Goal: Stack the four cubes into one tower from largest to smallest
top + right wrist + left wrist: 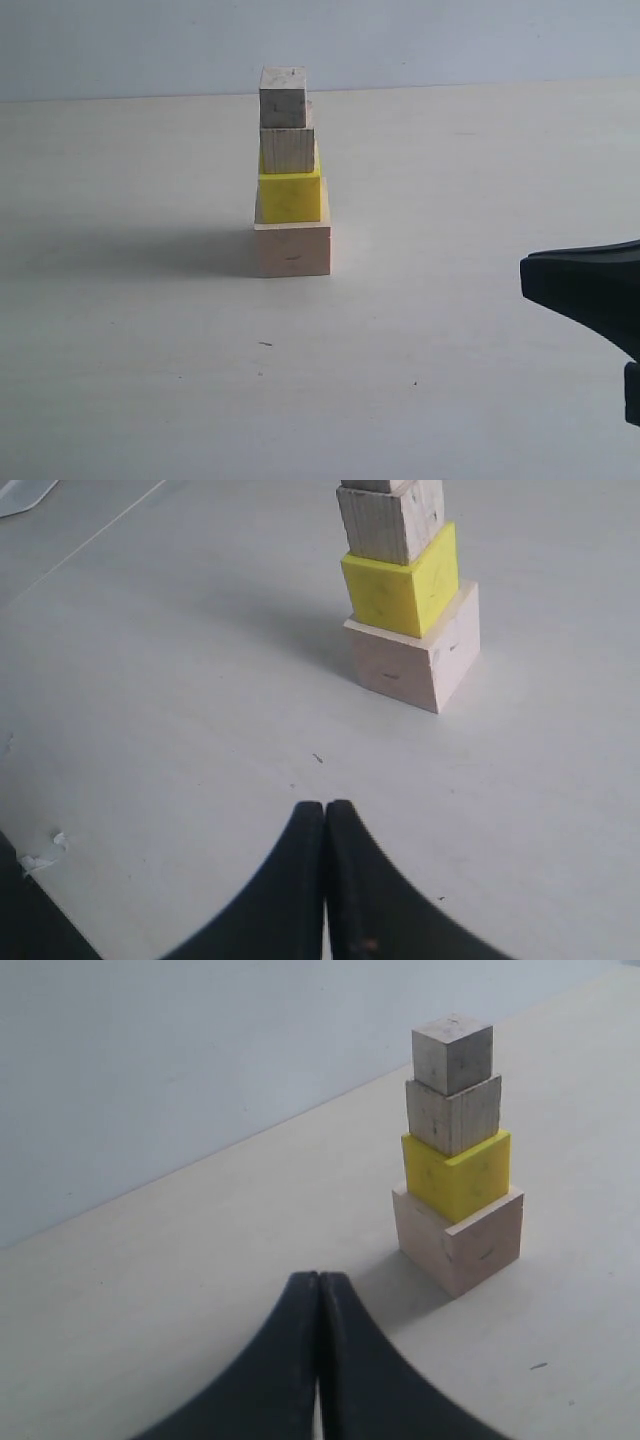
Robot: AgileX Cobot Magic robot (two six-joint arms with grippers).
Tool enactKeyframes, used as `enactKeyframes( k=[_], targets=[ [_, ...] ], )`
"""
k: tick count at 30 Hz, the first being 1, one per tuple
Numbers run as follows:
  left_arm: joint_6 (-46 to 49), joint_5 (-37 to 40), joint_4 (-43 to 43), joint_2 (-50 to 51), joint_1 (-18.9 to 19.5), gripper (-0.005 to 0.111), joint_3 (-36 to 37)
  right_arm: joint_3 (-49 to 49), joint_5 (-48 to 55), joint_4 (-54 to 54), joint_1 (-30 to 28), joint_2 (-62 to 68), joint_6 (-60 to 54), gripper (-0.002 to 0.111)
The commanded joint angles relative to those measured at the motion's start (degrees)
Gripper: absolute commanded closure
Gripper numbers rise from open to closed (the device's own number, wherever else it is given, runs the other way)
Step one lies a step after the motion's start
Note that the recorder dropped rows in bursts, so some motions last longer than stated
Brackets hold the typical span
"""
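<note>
The tower stands in the middle of the pale table. Its base is the large pale wood cube [292, 249], then the yellow cube [290, 196], the medium wood cube [288, 150] and the tiny wood cube [282, 97] on top. The same stack shows in the left wrist view, tiny cube [452, 1054] uppermost, and in the right wrist view, where the yellow cube [402, 582] shows but the top is cut off. My right gripper [525, 272] sits at the right edge, shut and empty, apart from the tower. My left gripper [320, 1278] is shut, empty, short of the tower.
The tabletop [150, 380] is pale and bare around the tower, with a light wall [450, 40] behind it. In the right wrist view a small white scrap [40, 858] lies on the table near a dark corner.
</note>
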Motion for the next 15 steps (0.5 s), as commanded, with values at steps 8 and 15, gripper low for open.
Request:
enactKeyframes(
  k=[8, 15],
  targets=[
    [-0.61, -1.73, 1.31, -0.22, 0.01, 0.107, 0.25, 0.29, -0.10, 0.09, -0.21, -0.45, -0.27, 0.108],
    [-0.61, -1.07, 1.07, -0.22, 0.01, 0.107, 0.25, 0.29, -0.10, 0.09, -0.21, -0.45, -0.41, 0.108]
  ],
)
